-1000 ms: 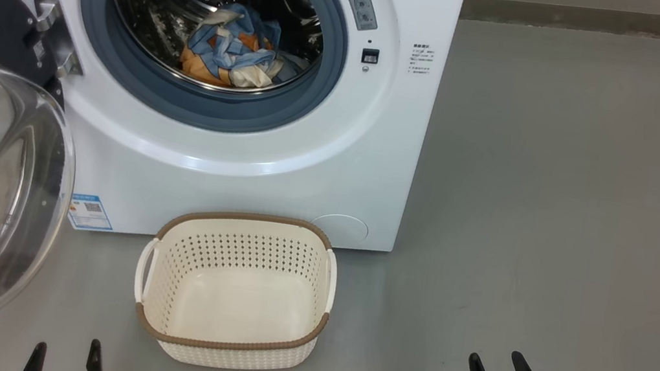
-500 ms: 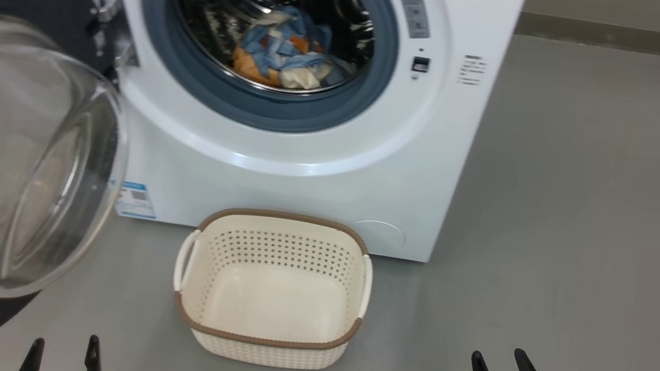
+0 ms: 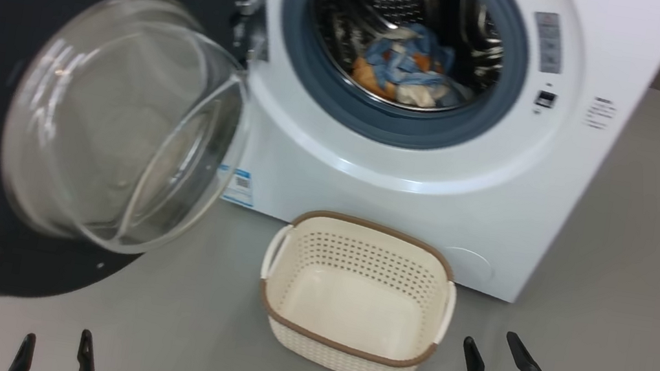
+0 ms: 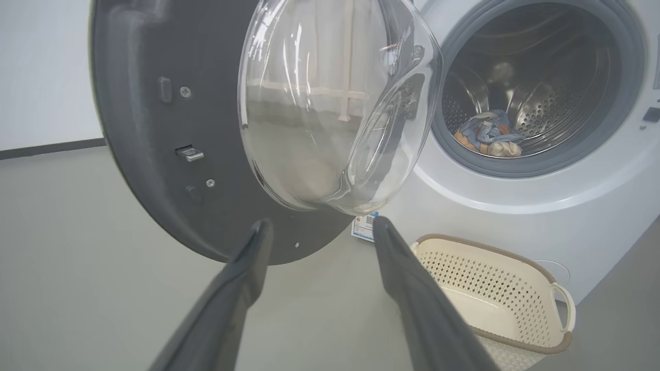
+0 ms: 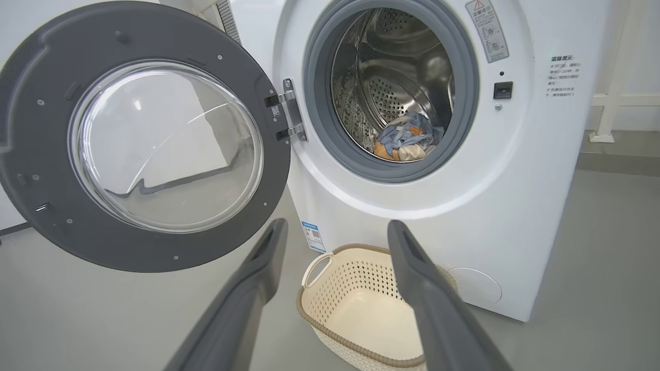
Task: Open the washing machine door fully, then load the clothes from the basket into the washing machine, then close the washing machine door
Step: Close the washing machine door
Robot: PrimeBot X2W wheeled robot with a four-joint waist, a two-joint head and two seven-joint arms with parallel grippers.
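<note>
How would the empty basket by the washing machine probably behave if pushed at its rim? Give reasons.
The basket is empty perforated plastic, so probably light. On the smooth grey floor it would likely slide easily. Pushed high at the rim, it might tip instead.

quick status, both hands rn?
Left hand: open, holding nothing.
Right hand: open, holding nothing.
</note>
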